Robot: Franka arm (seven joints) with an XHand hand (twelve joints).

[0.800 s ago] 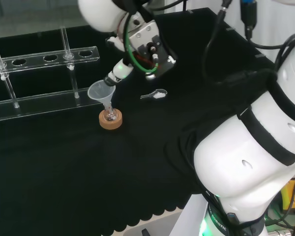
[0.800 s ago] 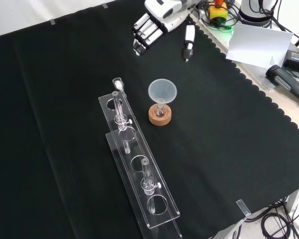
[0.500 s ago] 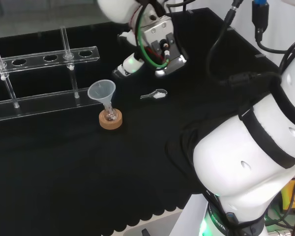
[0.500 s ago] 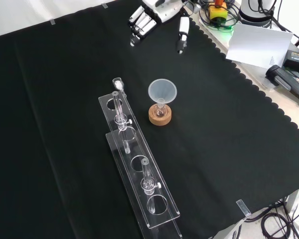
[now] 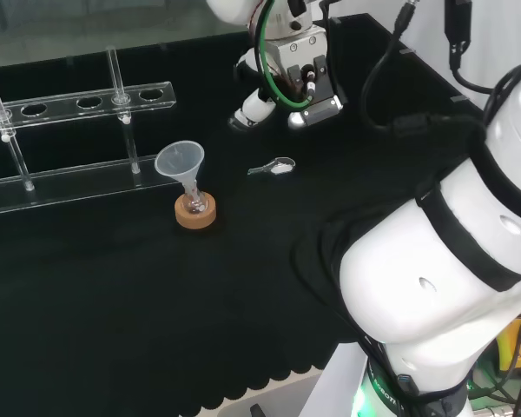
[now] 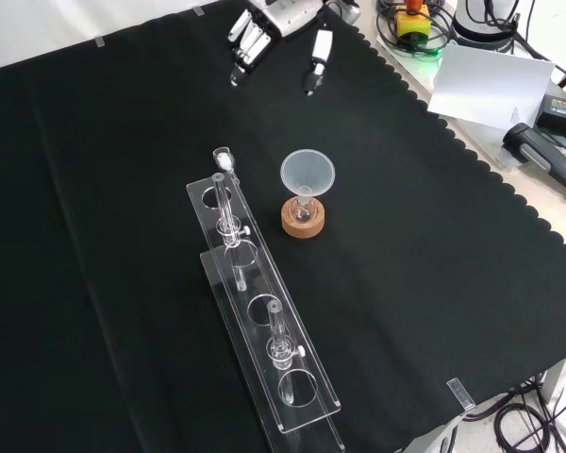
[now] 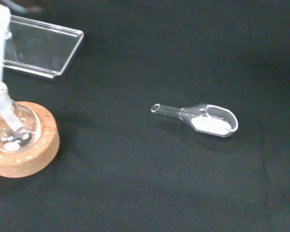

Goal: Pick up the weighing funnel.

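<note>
**Entry: weighing funnel on the counter, not held**

The weighing funnel (image 5: 273,168) is recorded lying on its side on the black cloth of the counter (image 5: 113,313). In the wrist view, a small white deposit is seen in its scoop and its short stem is pointed toward the cork ring (image 7: 24,154). In the head view it is placed to the right of the funnel (image 5: 180,161) and apart from it, with bare cloth between the two.

The robot hand (image 6: 248,40) is logged at the top edge of the front view. Its fingers are partly bent, the thumb is spread away from them, and nothing is held. In the head view it is found beyond the weighing funnel, with no contact between them.

The funnel is listed as standing mouth up, its stem set in a small flask (image 5: 194,201) on the cork ring. A few white specks are noted in the flask's bottom in the wrist view.

A clear plastic rack (image 6: 264,321) is catalogued to the left of the funnel in the front view, with glass tubes standing in it.
</note>
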